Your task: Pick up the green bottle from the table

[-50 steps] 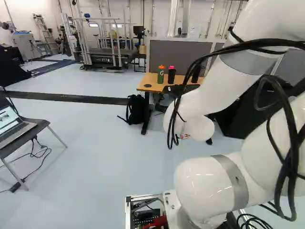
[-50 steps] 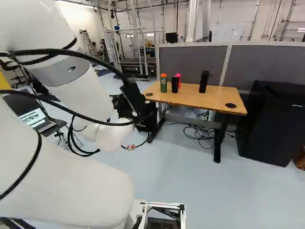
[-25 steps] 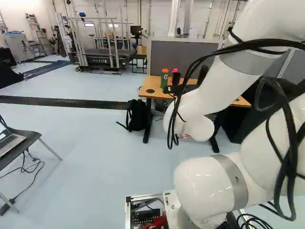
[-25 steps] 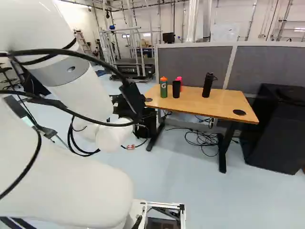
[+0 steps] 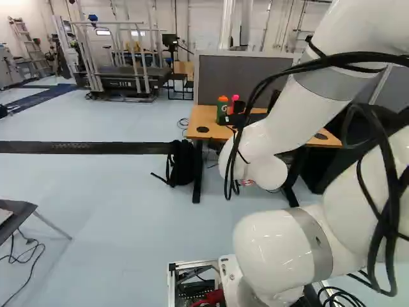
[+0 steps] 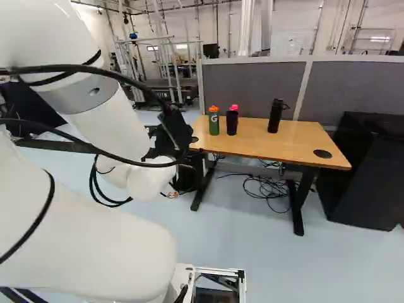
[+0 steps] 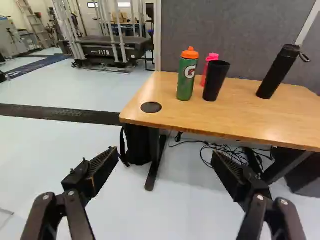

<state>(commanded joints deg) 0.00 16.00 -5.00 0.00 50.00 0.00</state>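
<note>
The black gripper (image 6: pixel 175 129) shows partly behind the arm in the right base view. In the wrist view my gripper (image 7: pixel 165 156) is open, its two fingers wide apart with nothing held. Ahead of it, a green bottle (image 7: pixel 187 77) with an orange cap stands upright near the corner of the wooden table (image 7: pixel 240 112). The same green bottle (image 6: pixel 214 123) stands at the table's near-left end in the right base view. In the left base view the green bottle (image 5: pixel 222 110) shows just beside the black gripper parts.
A black cup (image 7: pixel 215 81) stands beside the green bottle, a pink bottle (image 7: pixel 209 65) partly behind it. Farther along the table is a tall black bottle (image 7: pixel 278 72). A grey partition (image 6: pixel 249 88) backs the table. A backpack (image 5: pixel 182 163) and cables (image 6: pixel 268 189) lie below; a black cabinet (image 6: pixel 363 170) stands beside.
The base has moved: the table looks larger, and the chair with the laptop has shifted toward the left edge of the left base view. The arm keeps its pose against its lowest joint.
</note>
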